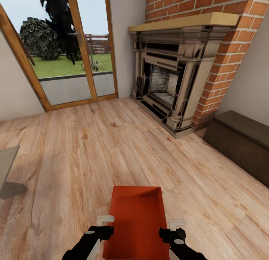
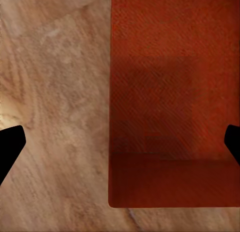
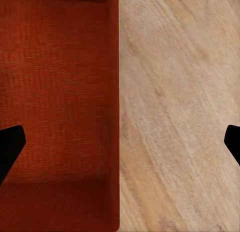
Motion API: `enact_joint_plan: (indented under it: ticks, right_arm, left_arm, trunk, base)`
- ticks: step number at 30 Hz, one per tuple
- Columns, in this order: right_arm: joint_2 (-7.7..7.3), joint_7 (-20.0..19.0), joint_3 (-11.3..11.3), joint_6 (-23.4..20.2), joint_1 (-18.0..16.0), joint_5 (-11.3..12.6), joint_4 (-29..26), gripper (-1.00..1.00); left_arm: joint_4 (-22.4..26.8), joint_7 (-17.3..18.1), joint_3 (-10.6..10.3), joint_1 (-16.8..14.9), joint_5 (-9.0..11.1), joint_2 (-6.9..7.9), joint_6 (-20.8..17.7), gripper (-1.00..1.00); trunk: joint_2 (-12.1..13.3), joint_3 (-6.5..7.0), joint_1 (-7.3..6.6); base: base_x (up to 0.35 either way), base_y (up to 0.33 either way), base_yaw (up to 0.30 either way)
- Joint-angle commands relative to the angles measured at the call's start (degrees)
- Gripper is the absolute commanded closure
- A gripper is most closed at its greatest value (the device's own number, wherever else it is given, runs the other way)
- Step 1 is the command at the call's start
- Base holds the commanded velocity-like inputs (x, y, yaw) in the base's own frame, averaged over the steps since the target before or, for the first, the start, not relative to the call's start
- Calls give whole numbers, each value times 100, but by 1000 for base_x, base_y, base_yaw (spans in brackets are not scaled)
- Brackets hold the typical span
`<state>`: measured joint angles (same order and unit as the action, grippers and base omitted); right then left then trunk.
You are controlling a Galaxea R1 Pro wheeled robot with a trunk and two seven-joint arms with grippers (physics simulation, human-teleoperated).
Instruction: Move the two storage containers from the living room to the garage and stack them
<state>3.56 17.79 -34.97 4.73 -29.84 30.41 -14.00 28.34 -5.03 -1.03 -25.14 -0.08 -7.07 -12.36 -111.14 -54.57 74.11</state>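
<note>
One storage container (image 1: 137, 219) in the head view: orange-red, shallow, open-topped, low in the frame straight ahead of the robot, between the two arms. Living room around it: wood-plank floor (image 1: 93, 148), brick fireplace (image 1: 175, 73) ahead, glass doors (image 1: 71, 47) to its left, dark brown chest (image 1: 239, 140) on the right, corner of a grey table (image 1: 7, 170) at the left edge. Left gripper (image 1: 101, 225) sits at the container's left wall, right gripper (image 1: 172, 230) at its right wall; from here cannot tell whether either is clamped

Left wrist view: container wall edge runs between the two dark fingertips (image 2: 10, 147), one tip over bare planks, the other over the orange floor of the bin. Jaws wide apart, straddling the wall, not closed on it

Right wrist view: same picture mirrored. Fingertips (image 3: 10, 147) spread, one over the bin's inside, one over the planks; wall edge between them, ungripped

Handling, my estimate: empty thin-walled bin, so light, fairly rigid overall, but the walls may flex if pinched at one point. Smooth sides likely slippery. Best hold: both long walls, pinched mid-length at the rim, both sides level so it does not twist
</note>
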Motion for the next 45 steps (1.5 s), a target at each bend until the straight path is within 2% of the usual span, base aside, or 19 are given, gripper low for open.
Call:
enact_joint_plan:
  ticks: [1, 22, 45]
  right_arm:
    - [1, 23, -49, 28, -4, 61, 2, -100]
    - [-5, 22, -54, 28, -5, 62, 2, -100]
    - [-5, -4, -54, 20, -4, 54, 2, -100]
  left_arm:
    - [12, -24, -11, 0, 0, -2, -32, -100]
    - [91, -7, -11, 5, 8, -5, -17, -100]
    - [85, -8, -13, 4, 8, 4, -55, -100]
  trunk:
    - [-2, -4, -1]
    - [-2, -4, -1]
    - [-924, -417, 504]
  base:
    - [0, 0, 0]
    - [0, 0, 0]
    - [0, 0, 0]
